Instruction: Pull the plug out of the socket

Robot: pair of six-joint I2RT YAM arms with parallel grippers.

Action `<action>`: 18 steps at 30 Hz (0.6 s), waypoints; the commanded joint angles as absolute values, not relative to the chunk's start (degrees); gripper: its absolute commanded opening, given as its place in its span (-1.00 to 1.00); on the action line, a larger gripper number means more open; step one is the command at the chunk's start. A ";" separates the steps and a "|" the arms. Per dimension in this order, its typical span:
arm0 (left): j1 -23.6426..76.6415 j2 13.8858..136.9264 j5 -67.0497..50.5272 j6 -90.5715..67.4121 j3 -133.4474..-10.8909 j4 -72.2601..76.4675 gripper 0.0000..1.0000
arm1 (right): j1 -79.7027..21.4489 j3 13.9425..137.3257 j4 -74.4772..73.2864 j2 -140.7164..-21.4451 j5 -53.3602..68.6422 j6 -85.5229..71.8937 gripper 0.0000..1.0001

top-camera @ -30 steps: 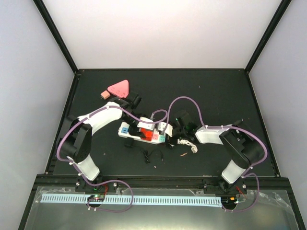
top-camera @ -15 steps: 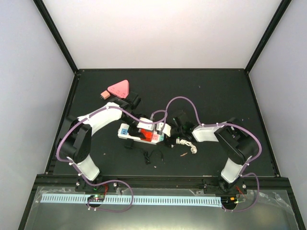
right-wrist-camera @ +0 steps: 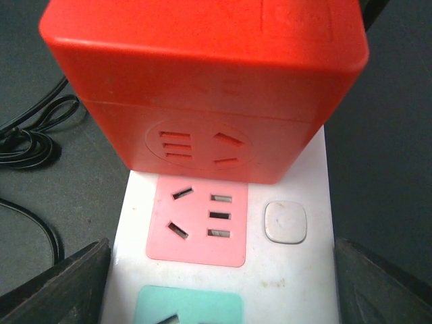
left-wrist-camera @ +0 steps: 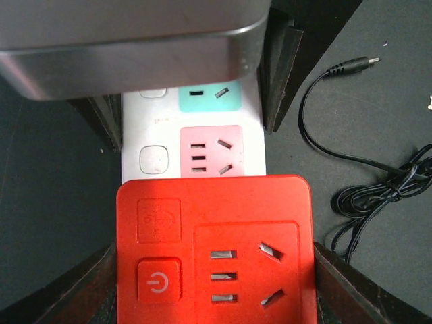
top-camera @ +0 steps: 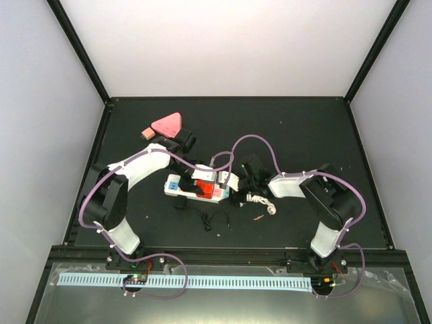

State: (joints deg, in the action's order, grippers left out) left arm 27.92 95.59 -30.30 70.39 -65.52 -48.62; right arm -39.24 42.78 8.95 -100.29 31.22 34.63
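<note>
The white power strip [top-camera: 178,186] lies mid-table, with a red cube plug [top-camera: 211,192] seated on it. In the left wrist view the plug [left-wrist-camera: 212,250] fills the space between my left gripper's [left-wrist-camera: 212,277] fingers [left-wrist-camera: 88,287], which press its two sides. Pink [left-wrist-camera: 209,150] and teal outlet faces lie beyond it. My right gripper [right-wrist-camera: 223,277] straddles the strip [right-wrist-camera: 297,270] at its other end, with its fingers [right-wrist-camera: 61,287] against both long edges. The plug [right-wrist-camera: 202,74] stands just ahead. The knotted white cord [top-camera: 264,202] lies right of the strip.
A thin black cable [top-camera: 210,219] is coiled just in front of the strip and also shows in the left wrist view [left-wrist-camera: 364,175]. A pink triangle [top-camera: 167,124] and a small block [top-camera: 146,132] sit at the back left. Black frame walls edge the table.
My right gripper has moved left onto the strip's end. The strip and plug have shifted slightly left. The left arm has barely moved.
</note>
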 commanded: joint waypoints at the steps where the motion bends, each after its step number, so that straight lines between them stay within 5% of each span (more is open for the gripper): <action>1: 27.37 92.48 -39.64 69.45 -69.15 -52.57 -0.43 | -39.27 44.76 6.96 -102.40 28.62 35.52 -0.42; 8: 26.59 91.66 -38.78 70.50 -69.43 -54.00 -0.48 | -39.35 46.12 5.51 -103.50 28.23 35.27 -0.65; 18: 23.29 88.78 -37.08 72.54 -71.17 -58.20 -0.51 | -39.24 46.33 4.91 -103.71 28.56 35.51 -0.64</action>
